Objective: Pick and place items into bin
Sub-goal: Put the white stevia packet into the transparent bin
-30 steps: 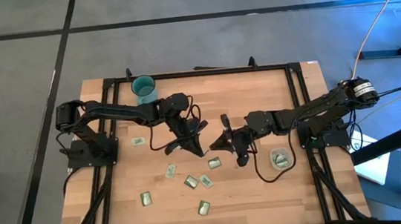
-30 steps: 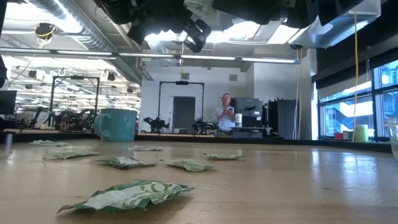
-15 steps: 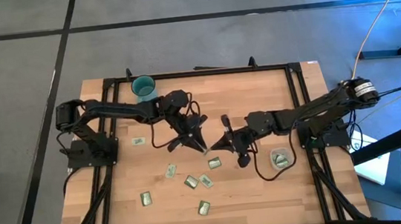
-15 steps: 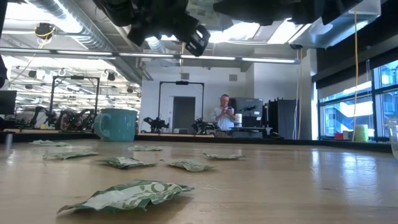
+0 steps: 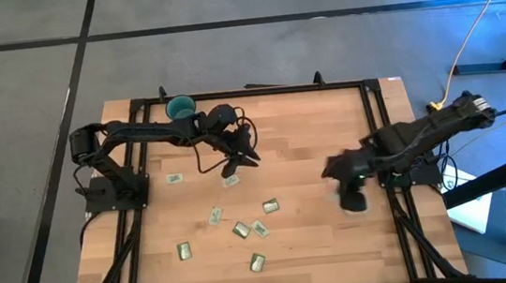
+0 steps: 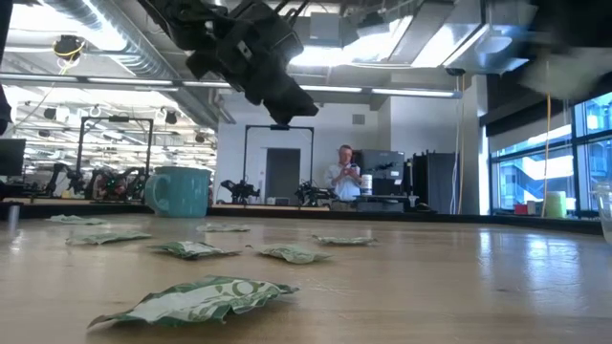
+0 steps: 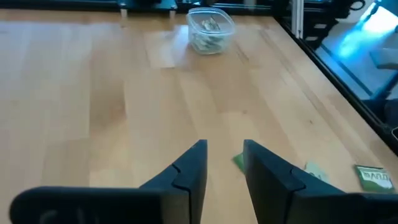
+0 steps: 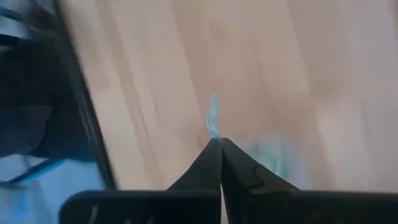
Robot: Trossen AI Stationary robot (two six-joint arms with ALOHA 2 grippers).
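Right end effector (image 8: 217, 149): fingers pressed together on a thin pale green packet (image 8: 213, 115), whose edge sticks out past the tips. In the high view this end effector (image 5: 352, 188) sits directly over the bin (image 7: 210, 30), near the desk's right edge, and covers it; the step in hand appears to be the drop.

Left end effector (image 7: 224, 163): fingers parted by a narrow gap, nothing between them. It hangs above the middle of the desk (image 5: 320, 238), toward the far edge, over one loose packet (image 5: 230, 180).

Bin: clear, already holding several packets, as the left wrist view shows.

Remaining packets: about seven lie flat on the left half of the desk, most nearer the near edge, one (image 5: 175, 179) near the left edge. A teal mug (image 5: 180, 108) stands at the far edge.

Handling judgement: the packets look very light, thin and crinkled, with slick foil. Flat on wood they offer little height. Grip across the short width, or at a raised, curled edge. The bin is likely light; avoid nudging its rim.
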